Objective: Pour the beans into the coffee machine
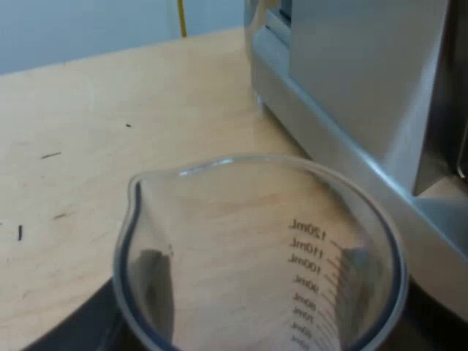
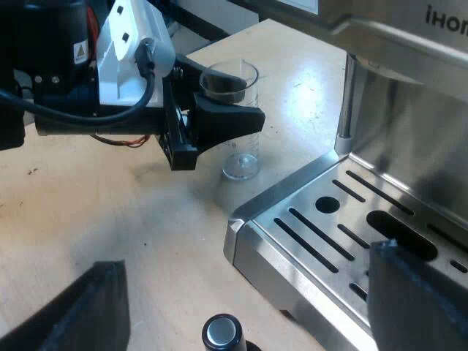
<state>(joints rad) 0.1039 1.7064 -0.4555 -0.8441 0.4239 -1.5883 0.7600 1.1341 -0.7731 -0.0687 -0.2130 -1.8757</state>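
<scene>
My left gripper [image 1: 256, 292] is shut on the measuring glass [image 1: 241, 212], a clear beaker with printed ml marks; its dark fingers [image 1: 152, 281] press both sides of the wall. No beans are visible in the glass. From the right wrist view, that gripper [image 2: 228, 99] clasps the upper part of the glass [image 2: 241, 157], whose base is at the wooden table beside the espresso machine's corner. My right gripper [image 2: 248, 322] is open, fingers [image 2: 80, 311] wide apart and nothing gripped between them, low over the table by the machine's drip tray [image 2: 344, 234].
The espresso machine [image 1: 351, 88] rises close beside the glass. Its steam wand [image 2: 344, 95] hangs over the tray's corner. A tamper with a black knob [image 2: 221, 333] stands between my right fingers, just under them. The light wooden table [image 2: 110, 212] surrounds it all.
</scene>
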